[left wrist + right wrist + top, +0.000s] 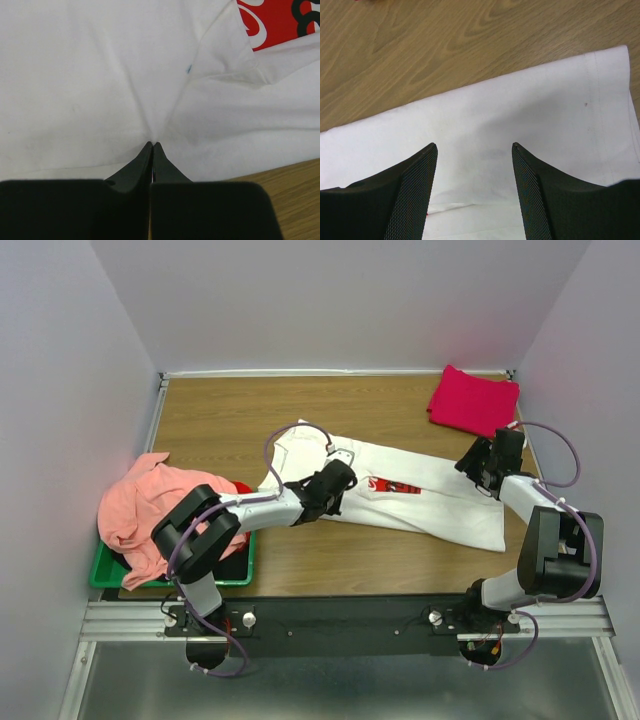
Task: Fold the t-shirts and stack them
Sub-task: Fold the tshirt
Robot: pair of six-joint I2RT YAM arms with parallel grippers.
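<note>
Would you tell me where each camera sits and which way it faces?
Top external: above, behind the bases, looking down at the table; left arm and right arm show.
Left wrist: on the left arm, facing the white t-shirt; left gripper pinches it.
Right wrist: on the right arm, facing the shirt's edge; right gripper open.
Shared: all show the white t-shirt.

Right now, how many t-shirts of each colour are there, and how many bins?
white t-shirt: 1
magenta-red t-shirt: 1
salmon-pink t-shirt: 1
red t-shirt: 1 (only a corner shows)
green bin: 1
Total: 5 things, 4 of them t-shirts
</note>
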